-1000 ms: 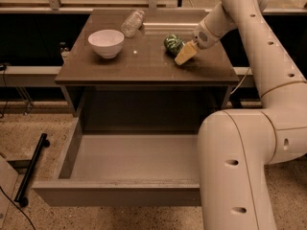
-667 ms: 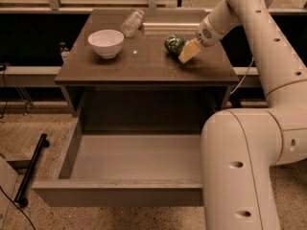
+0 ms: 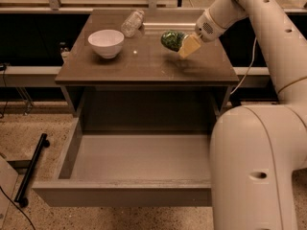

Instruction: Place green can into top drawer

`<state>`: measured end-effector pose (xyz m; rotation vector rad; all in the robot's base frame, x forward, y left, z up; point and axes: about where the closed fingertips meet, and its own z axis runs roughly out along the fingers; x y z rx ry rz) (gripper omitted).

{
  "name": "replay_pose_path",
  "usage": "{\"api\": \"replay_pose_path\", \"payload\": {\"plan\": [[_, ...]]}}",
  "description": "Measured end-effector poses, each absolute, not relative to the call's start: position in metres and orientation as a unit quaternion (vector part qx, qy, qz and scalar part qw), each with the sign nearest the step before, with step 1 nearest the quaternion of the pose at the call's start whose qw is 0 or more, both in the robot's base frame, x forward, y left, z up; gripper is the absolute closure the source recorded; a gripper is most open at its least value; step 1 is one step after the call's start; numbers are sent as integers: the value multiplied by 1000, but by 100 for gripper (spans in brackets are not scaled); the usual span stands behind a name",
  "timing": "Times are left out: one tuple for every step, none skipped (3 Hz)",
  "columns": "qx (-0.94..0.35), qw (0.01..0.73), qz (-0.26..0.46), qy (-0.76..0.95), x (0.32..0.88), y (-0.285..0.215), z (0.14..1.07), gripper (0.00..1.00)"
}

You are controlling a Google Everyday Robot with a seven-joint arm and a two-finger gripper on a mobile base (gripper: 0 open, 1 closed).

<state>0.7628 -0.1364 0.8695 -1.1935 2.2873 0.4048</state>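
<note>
The green can (image 3: 171,39) has a mottled green print and is held on its side just above the back right of the brown cabinet top (image 3: 144,66). My gripper (image 3: 182,44) reaches in from the right and is shut on the can, with one pale yellow finger (image 3: 190,46) showing on its right side. The can hangs slightly above the top, with a shadow under it. The top drawer (image 3: 139,157) is pulled wide open below and in front, and its pale grey inside holds nothing. The can is behind and above the drawer.
A white bowl (image 3: 106,42) stands on the left of the cabinet top. A clear plastic bottle (image 3: 132,22) lies at the back. My large white arm link (image 3: 259,171) covers the drawer's right end. A black bar (image 3: 31,169) lies on the speckled floor at left.
The gripper and the green can have risen slightly off the cabinet top. The bowl, bottle and drawer have not moved.
</note>
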Motion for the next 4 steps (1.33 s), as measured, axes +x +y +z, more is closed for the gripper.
{"api": "replay_pose_path", "payload": {"plan": [[-452,279,178,828,733,-115,887,100],[-458,286,210,815,703,-92,885,100],[-485,323,263,769,641,-64,893,100],[-502,327,293,745,590,-49,880,100]]}}
